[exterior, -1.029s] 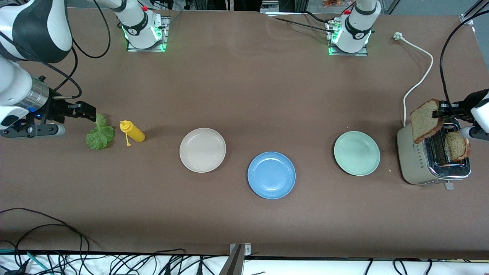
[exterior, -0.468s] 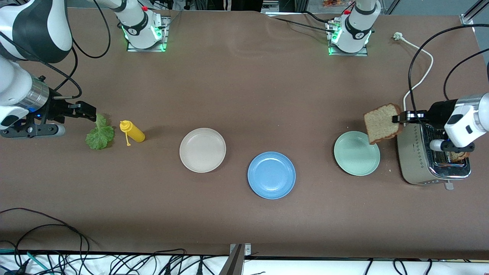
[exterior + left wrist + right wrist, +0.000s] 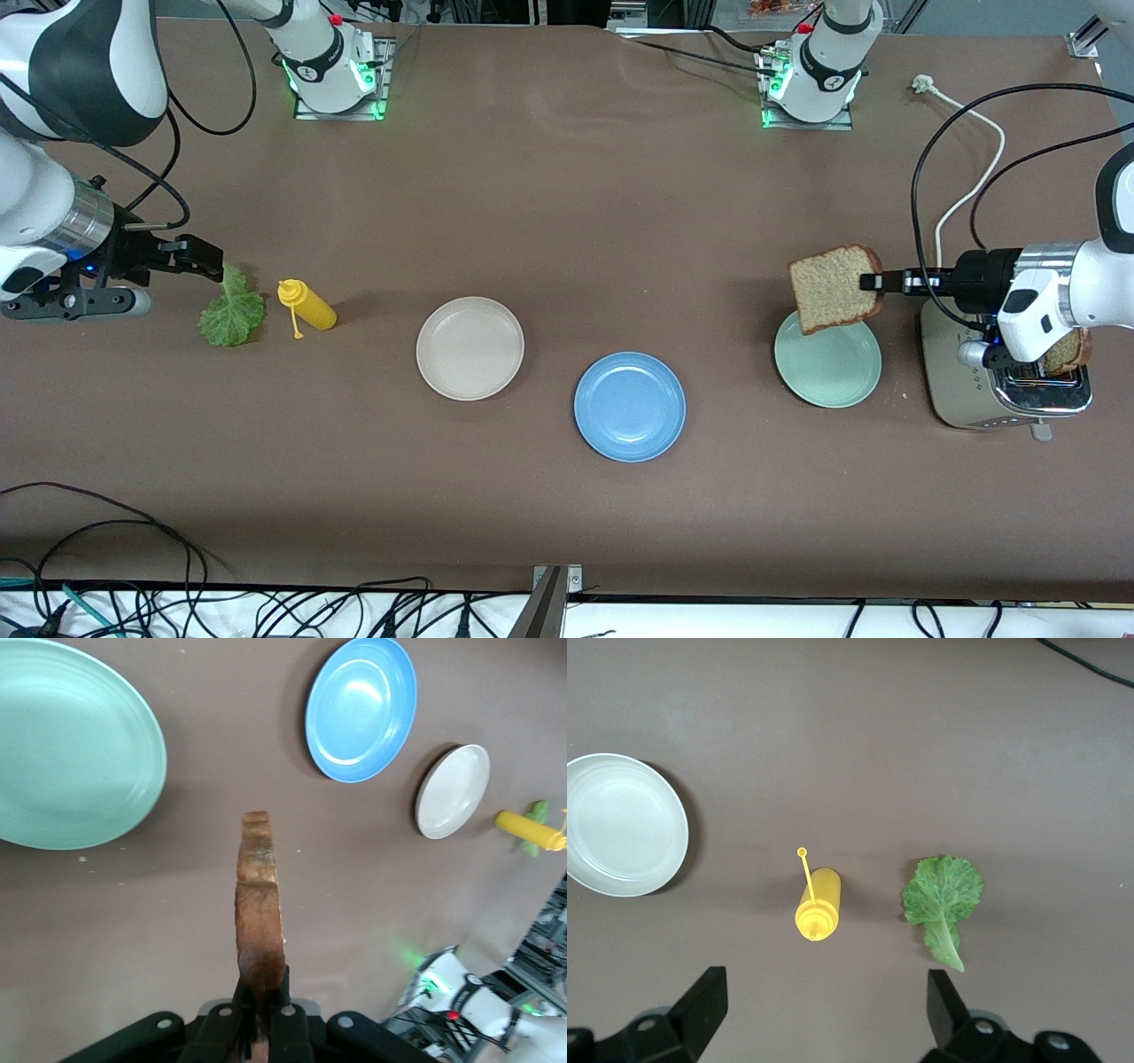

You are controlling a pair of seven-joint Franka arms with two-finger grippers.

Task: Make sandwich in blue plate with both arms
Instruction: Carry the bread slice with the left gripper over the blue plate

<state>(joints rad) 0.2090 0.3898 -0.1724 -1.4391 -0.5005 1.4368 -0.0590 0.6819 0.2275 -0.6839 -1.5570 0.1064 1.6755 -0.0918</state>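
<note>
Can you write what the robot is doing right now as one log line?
left gripper: shut on bread slice, over mint plate | right gripper: open, waiting over lettuce | blue plate: empty

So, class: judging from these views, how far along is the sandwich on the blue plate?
Done: one bread slice is out of the toaster. In hand: the left hand grips it over the mint-green plate. Left: the blue plate is bare, a second slice sits in the toaster, and the lettuce lies on the table beside the waiting, open right hand.

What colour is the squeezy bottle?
Yellow. The squeeze bottle shows best in the right wrist view.
</note>
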